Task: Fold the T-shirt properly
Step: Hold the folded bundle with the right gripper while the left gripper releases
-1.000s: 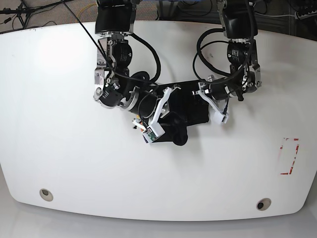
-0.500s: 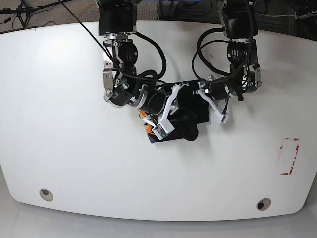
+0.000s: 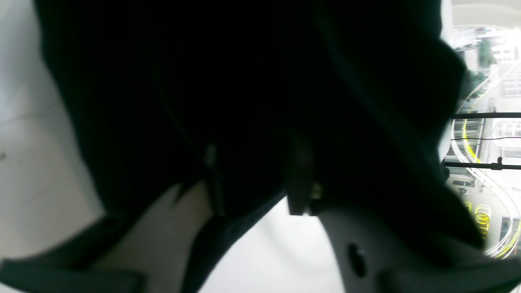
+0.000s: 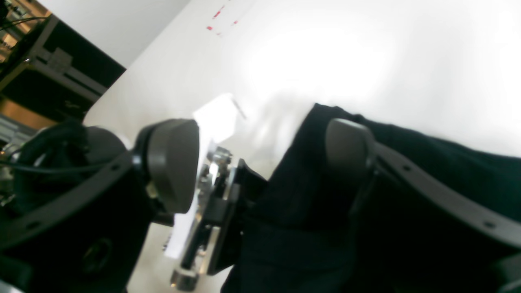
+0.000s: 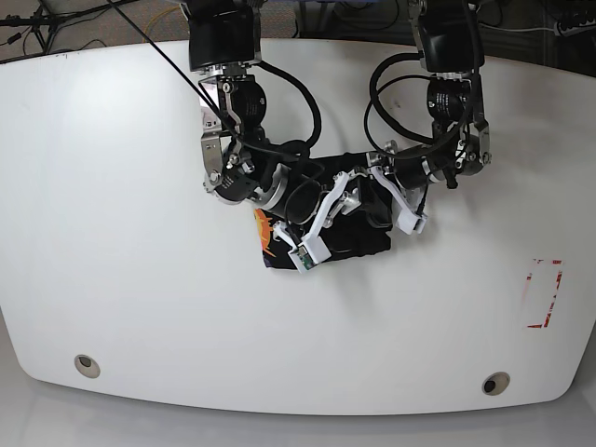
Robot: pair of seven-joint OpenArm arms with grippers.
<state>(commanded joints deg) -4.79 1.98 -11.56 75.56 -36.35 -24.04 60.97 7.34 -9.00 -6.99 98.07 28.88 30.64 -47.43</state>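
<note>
My right gripper [image 4: 260, 162] stands wide over the T-shirt [image 5: 358, 233]; left gripper [image 5: 396, 200] state unclear. I should press layers flat, edges aligned, on the surface [image 5: 121, 233].

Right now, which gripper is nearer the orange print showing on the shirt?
Right. The right gripper sits just beside the orange print at the shirt's near-left corner; the left gripper is at the shirt's opposite side.

Right gripper [image 4: 260, 162] jaws apart (left gripper [image 5: 400, 200] unclear)
</note>
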